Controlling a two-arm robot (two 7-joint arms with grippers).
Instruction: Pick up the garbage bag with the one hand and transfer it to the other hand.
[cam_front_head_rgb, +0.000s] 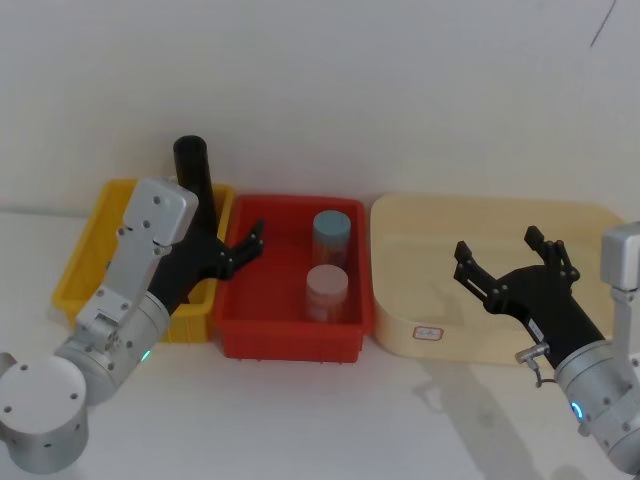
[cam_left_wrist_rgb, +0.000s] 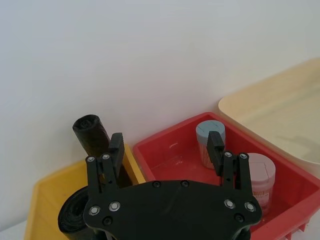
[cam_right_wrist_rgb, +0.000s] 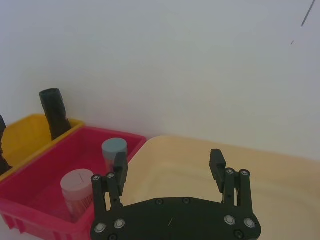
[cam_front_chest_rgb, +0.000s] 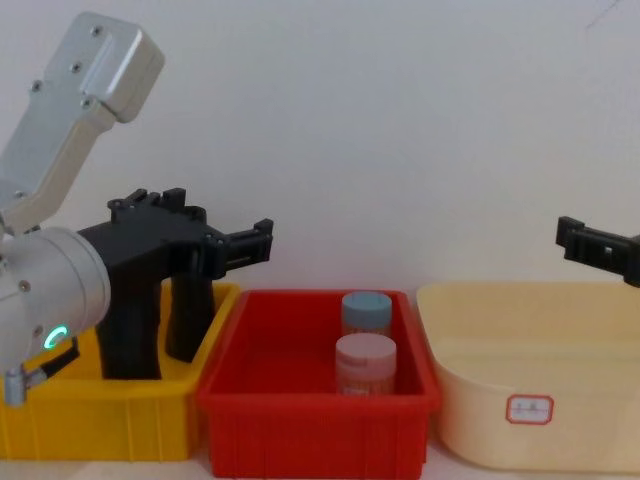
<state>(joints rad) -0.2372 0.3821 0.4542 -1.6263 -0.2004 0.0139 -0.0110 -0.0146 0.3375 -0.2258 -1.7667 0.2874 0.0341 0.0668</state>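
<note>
The garbage bag (cam_left_wrist_rgb: 72, 217), a thick matte-black roll, stands in the yellow bin (cam_front_chest_rgb: 100, 420) and shows as the wider black column (cam_front_chest_rgb: 130, 330) in the chest view. A slimmer black roll (cam_front_head_rgb: 195, 175) leans upright against the wall behind it. My left gripper (cam_left_wrist_rgb: 166, 145), green-ringed, hangs open above the edge between the yellow and red bins, just beside both rolls, with nothing between its fingers. My right gripper (cam_front_head_rgb: 497, 245), blue-ringed, hovers open and empty over the cream tub (cam_front_head_rgb: 400, 330).
The red bin (cam_front_head_rgb: 290, 340) in the middle holds a blue-lidded jar (cam_front_head_rgb: 332, 235) and a pink-lidded jar (cam_front_head_rgb: 327, 290). The three containers sit side by side against a white wall. Bare white table lies in front of them.
</note>
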